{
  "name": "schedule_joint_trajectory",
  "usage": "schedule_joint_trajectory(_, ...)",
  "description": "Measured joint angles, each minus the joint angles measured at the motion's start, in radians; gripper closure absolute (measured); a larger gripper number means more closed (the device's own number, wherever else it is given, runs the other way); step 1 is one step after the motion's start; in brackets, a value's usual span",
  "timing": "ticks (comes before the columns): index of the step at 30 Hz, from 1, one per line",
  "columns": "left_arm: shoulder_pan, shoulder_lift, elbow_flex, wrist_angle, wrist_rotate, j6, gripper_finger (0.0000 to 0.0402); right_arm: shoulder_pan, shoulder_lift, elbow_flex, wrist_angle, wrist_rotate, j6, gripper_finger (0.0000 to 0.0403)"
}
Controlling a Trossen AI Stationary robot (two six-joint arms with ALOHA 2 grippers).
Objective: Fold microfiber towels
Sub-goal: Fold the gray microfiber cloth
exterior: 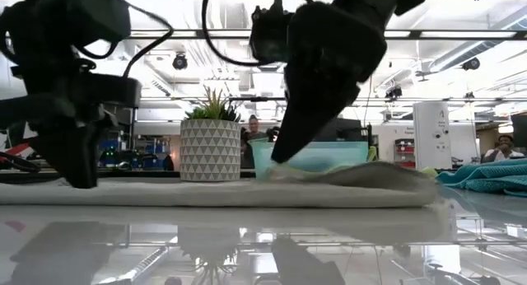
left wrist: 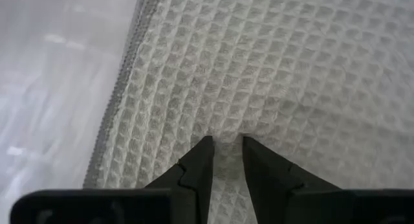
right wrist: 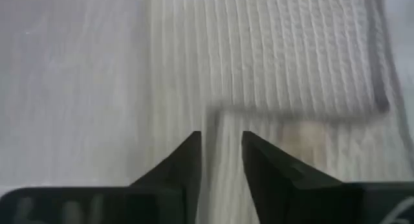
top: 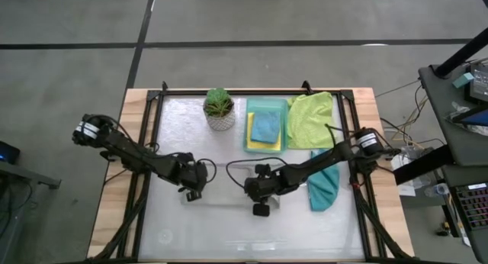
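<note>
The glossy white desk (top: pixel 175 226) carried a pale grey towel (exterior: pixel 247 192) lying flat at its middle, between the two arms. The left gripper (left wrist: pixel 224 145) pressed down on its waffle weave with jaws slightly apart, a ridge of cloth seemingly pinched between them. The right gripper (right wrist: pixel 220 143) hovered just over the towel's other end, jaws parted and empty. The folded flap there could likely spring back or shift if that gripper dragged across it while leaving, spoiling the crease.
</note>
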Motion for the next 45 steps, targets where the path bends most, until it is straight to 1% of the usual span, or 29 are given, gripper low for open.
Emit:
schedule_joint_trajectory(5,0.001,0.000,0.004,-0.033,0.000,-0.010,0.0330,0.000,-0.033,0.000,-0.006,0.003,0.002,0.0268)
schedule_joint_trajectory(8,0.001,0.003,0.016,-0.047,-0.004,-0.009,0.0330,0.000,-0.031,-0.004,0.033,0.057,-0.008,0.0258)
schedule_joint_trajectory(10,0.001,0.004,0.023,-0.049,-0.009,-0.004,0.0330,0.000,-0.015,-0.006,0.078,0.089,-0.023,0.0258)
schedule_joint_trajectory(15,0.001,0.004,0.022,-0.049,-0.014,-0.004,0.0330,0.000,0.047,-0.010,0.144,0.092,-0.050,0.0267)
schedule_joint_trajectory(18,0.000,0.004,0.019,-0.047,-0.017,-0.005,0.0330,0.000,0.079,-0.010,0.146,0.095,-0.059,0.0273)
schedule_joint_trajectory(24,0.000,0.004,0.019,-0.047,-0.018,-0.006,0.0330,0.000,0.091,-0.011,0.141,0.161,-0.062,0.0277)
schedule_joint_trajectory(26,0.000,0.004,0.019,-0.046,-0.018,-0.006,0.0330,0.000,0.090,-0.011,0.139,0.161,-0.062,0.0286)
schedule_joint_trajectory(28,0.000,0.004,0.019,-0.046,-0.018,-0.006,0.0330,0.000,0.090,-0.011,0.134,0.161,-0.063,0.0304)
schedule_joint_trajectory(33,0.000,0.004,0.019,-0.046,-0.019,-0.007,0.0330,0.000,0.090,-0.011,0.117,0.161,-0.065,0.0378)
schedule_joint_trajectory(34,0.000,0.004,0.019,-0.046,-0.019,-0.007,0.0330,0.000,0.090,-0.011,0.114,0.161,-0.066,0.0386)
schedule_joint_trajectory(38,0.000,0.004,0.018,-0.045,-0.019,-0.007,0.0330,0.000,0.069,-0.011,0.042,0.180,-0.064,0.0392)
schedule_joint_trajectory(42,0.000,0.004,0.015,-0.042,-0.020,-0.009,0.0330,0.000,0.026,-0.011,-0.083,0.277,-0.041,0.0394)
schedule_joint_trajectory(45,0.000,0.004,0.013,-0.042,-0.020,-0.013,0.0330,0.000,0.007,-0.011,-0.185,0.331,-0.001,0.0394)
